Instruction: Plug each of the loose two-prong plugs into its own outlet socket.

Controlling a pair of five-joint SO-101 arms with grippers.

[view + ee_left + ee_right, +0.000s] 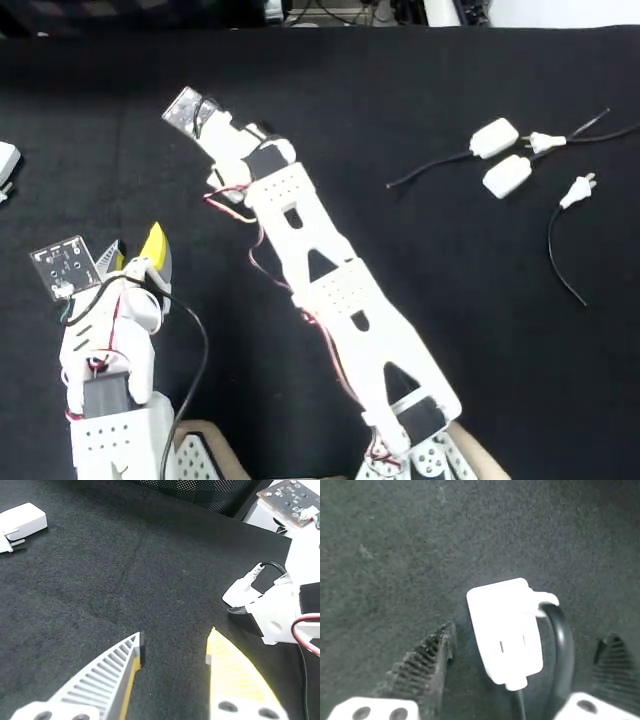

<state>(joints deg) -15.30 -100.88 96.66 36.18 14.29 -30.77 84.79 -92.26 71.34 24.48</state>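
Note:
In the right wrist view a white outlet socket (505,630) with two slots lies on the black cloth, a black cord (561,640) curling off one end. My right gripper (522,647) is open and straddles it, with a gap on each side. From above, that gripper (216,184) sits mid-left on the table under the long white arm. My left gripper (133,255) is open over bare cloth at the near left, its yellow finger (227,670) and grey finger apart. Two more sockets (495,137) (507,175) and a loose two-prong plug (578,190) lie far right.
Another white socket (22,520) lies at the table's far left edge (5,165). A plug with a black cord (545,142) rests next to the upper right socket. The right arm (330,280) runs diagonally across the table's middle.

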